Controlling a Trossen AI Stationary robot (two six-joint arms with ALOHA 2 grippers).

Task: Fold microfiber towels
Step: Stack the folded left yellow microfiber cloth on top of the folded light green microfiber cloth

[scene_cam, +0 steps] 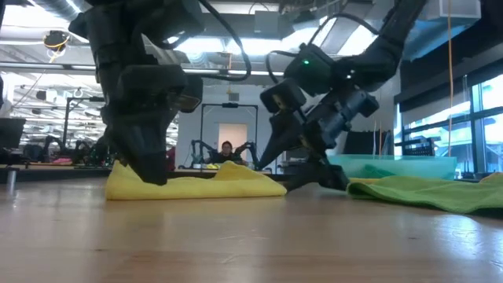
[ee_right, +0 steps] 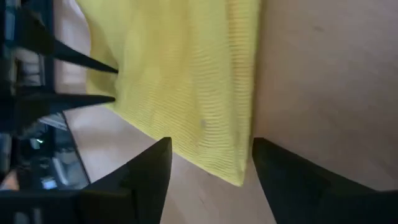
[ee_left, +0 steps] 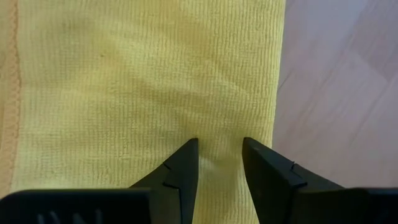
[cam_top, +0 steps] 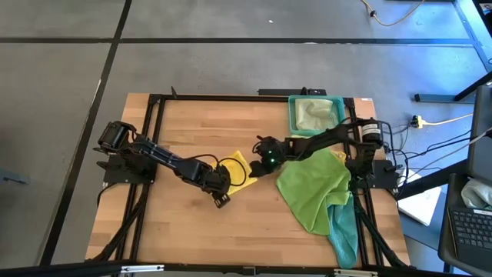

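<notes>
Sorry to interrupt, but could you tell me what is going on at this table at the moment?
Both arms are working on a yellow towel lying folded near the middle of the table. The left pincer presses down on the towel, its fingers part open on the flat cloth. The right pincer stands open at the towel's opposite edge, holding nothing. A bright green towel and a teal towel wait in a heap to the right, and a pale one lies in the tray.

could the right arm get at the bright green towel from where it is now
Probably yes. The bright green towel lies uncovered on the table just beside the right gripper, whose fingers stand open at the yellow towel with nothing held. Nothing lies between them; the left gripper is on the far side.
</notes>
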